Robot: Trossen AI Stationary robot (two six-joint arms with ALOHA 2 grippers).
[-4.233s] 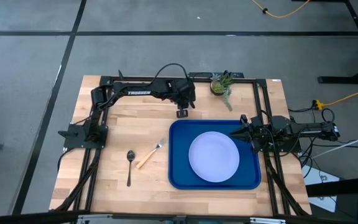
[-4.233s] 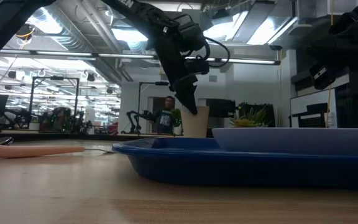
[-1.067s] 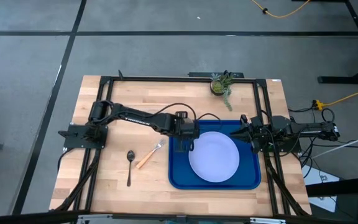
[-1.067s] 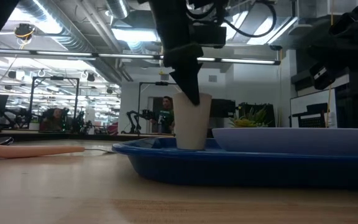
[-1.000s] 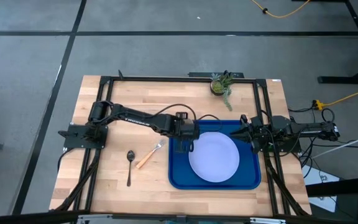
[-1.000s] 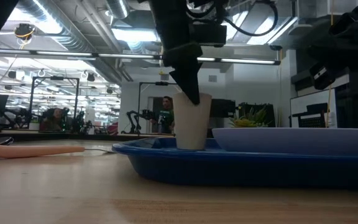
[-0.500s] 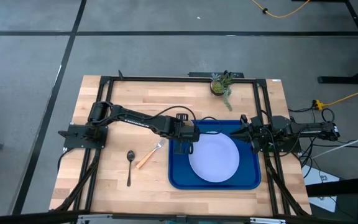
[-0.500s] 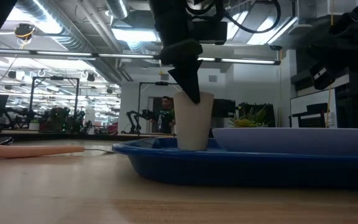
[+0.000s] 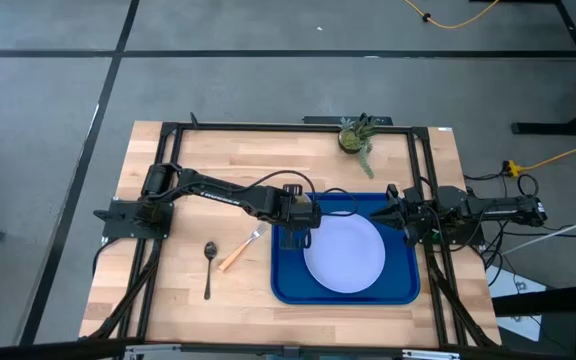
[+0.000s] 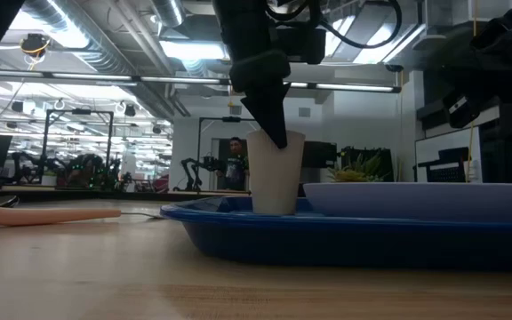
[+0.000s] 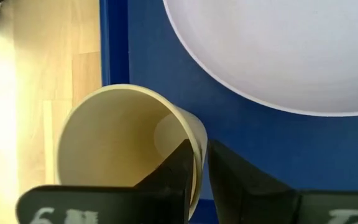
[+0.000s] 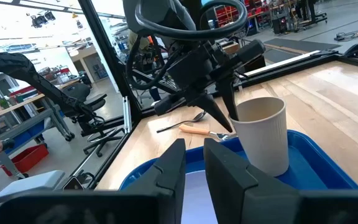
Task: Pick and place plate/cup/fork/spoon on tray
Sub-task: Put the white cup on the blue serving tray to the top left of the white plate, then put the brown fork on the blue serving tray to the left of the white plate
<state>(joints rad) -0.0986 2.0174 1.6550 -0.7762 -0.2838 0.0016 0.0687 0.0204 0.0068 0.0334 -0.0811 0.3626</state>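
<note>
The tan cup [image 10: 274, 178] stands upright on the left part of the blue tray [image 9: 288, 282], beside the pale plate [image 9: 344, 252] that lies flat in the tray. My left gripper [image 11: 199, 168] is shut on the cup; it also shows in the high view [image 9: 296, 232]. My right gripper [image 9: 388, 208] hovers shut and empty over the tray's right rim. The orange-handled fork [image 9: 236, 254] and the dark spoon [image 9: 209, 262] lie flat on the table to the left of the tray. My left gripper pinches the cup's rim wall [image 11: 197, 146] on the side toward the plate, one finger [image 11: 176, 171] inside the cup and one outside. The fingers come from above, slanting down [image 10: 272, 124]. The cup stands upright with its base on the tray floor [image 12: 263, 168].
A small green potted plant [image 9: 353, 138] stands at the table's far edge behind the tray. Black frame rails run along the table's far, left and right sides. Bare wood lies left of the tray around the fork and spoon.
My left gripper, still holding the cup's rim, has stayed in place over the left part of the tray. The cup has not visibly moved on the tray floor and stays upright.
</note>
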